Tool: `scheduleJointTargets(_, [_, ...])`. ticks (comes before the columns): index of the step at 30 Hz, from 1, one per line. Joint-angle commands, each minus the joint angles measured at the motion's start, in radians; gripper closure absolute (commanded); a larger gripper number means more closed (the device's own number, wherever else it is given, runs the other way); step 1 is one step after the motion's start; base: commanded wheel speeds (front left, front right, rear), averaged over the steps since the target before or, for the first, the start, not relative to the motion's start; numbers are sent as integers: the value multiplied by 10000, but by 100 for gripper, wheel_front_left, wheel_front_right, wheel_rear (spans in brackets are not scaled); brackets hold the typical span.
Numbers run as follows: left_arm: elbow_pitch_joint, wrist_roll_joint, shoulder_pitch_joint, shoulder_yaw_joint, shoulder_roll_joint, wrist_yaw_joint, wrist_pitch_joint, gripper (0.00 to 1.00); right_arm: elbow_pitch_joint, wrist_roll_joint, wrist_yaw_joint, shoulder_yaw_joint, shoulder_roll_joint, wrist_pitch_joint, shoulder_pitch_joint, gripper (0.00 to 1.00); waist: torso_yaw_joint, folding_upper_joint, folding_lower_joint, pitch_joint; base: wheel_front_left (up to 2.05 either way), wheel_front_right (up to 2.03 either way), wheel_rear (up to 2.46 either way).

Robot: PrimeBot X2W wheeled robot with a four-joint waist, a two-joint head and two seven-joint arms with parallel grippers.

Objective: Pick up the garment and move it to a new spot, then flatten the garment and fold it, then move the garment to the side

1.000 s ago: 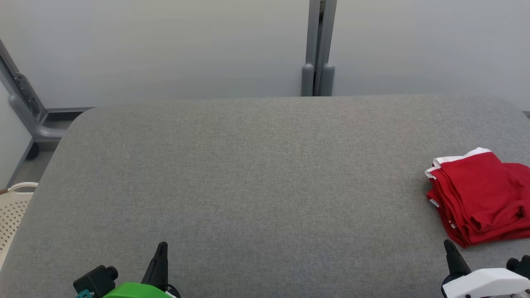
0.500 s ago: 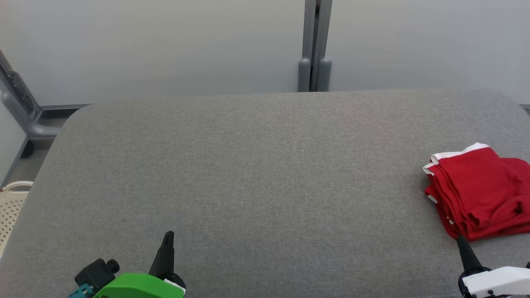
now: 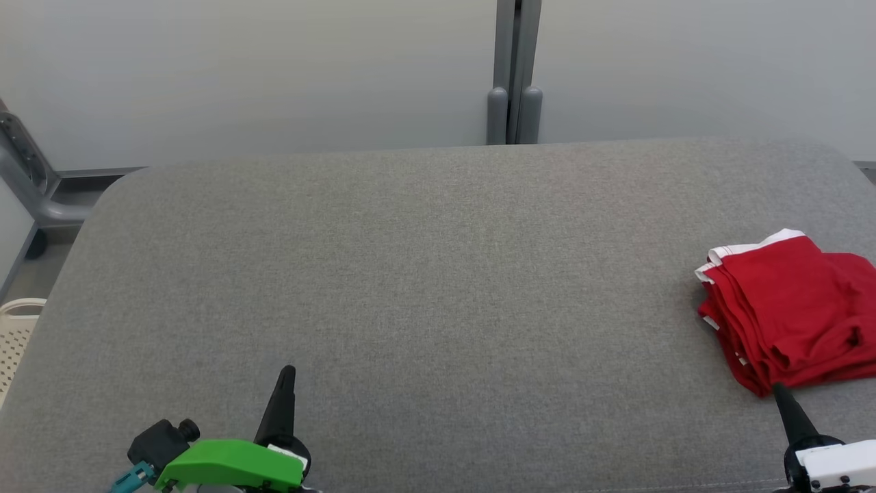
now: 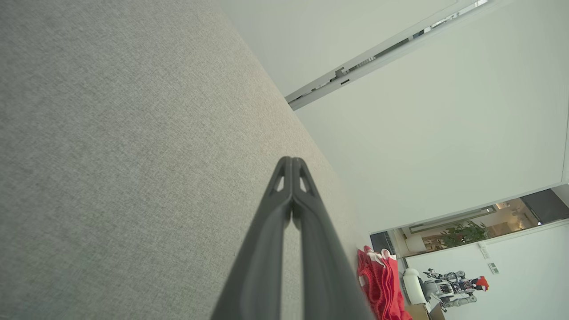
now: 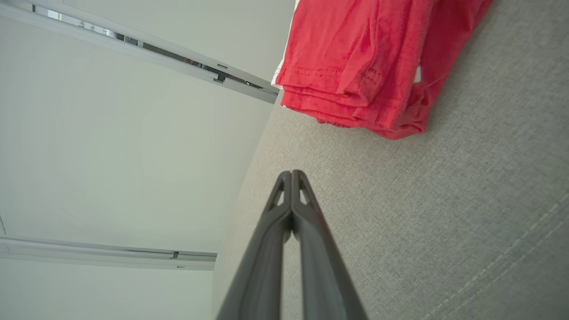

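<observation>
The garment (image 3: 787,308) is red and folded into a thick, somewhat rumpled stack, with white trim showing along its far edge and at a few layer ends on its left side. It lies flat on the table (image 3: 438,274) at the far right. The right edge of the head view cuts off part of it. Nothing holds it.

The right gripper (image 3: 780,392) is nearest to it. From the head, its tip appears just at the garment's near left corner. The right wrist view shows a strip of bare grey cloth between the fingertips and the stack's folded edge, so the two are near but apart. Its two dark fingers are pressed together along their length, with nothing between them.

The left gripper (image 3: 287,373) is at the lower left of the head view, well apart from the garment, and points up over the table. Its fingers are likewise closed tip to tip and hold nothing. A green housing sits behind them.

The table is covered in grey woven fabric and has rounded far corners. A stitched seam runs near its front edge in the right wrist view. Behind it stand pale wall panels, joined by a grey post (image 3: 513,68). A cream perforated basket (image 3: 17,335) sits off the table's left side.
</observation>
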Motion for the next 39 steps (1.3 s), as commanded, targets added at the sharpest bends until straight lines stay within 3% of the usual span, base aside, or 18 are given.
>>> scheduleJointTargets(1, [-115,-227,-286,89,-20,-104,32,100,-165,269,4,-106,-64,71,17,100,-13,0,0,17,0,0,0])
scheduleJointTargets(39, [-270,-2677,-674,482,-732,-785,376,100,-841,3542,4,-1216,-86,1107,160,100,-306,0,0,451,0,0,0])
